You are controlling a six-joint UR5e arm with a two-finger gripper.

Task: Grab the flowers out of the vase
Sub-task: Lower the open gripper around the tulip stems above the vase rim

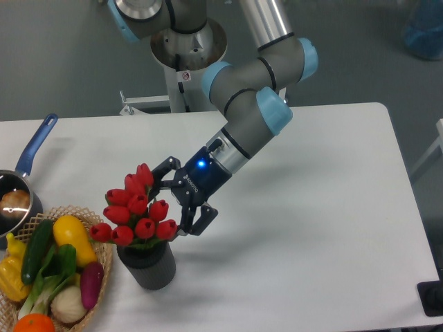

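The flowers (135, 211), a bunch of red closed tulip buds with a little green below, stand in the vase (147, 266), a short dark grey ribbed cylinder near the table's front left. My gripper (170, 205) comes in from the right at bud height, tilted toward the bunch. Its dark fingers are spread wide, one at the bunch's upper right and one at its lower right. The nearest buds sit at the fingertips. I cannot tell whether the fingers touch them. The stems are hidden inside the vase.
A wicker basket (104, 277) of multicoloured vegetables (52, 266) stands right next to the vase on its left. A blue-handled metal saucepan (17, 190) sits at the left edge. The white table (311, 242) stretches to the right. The arm's base stands behind the table.
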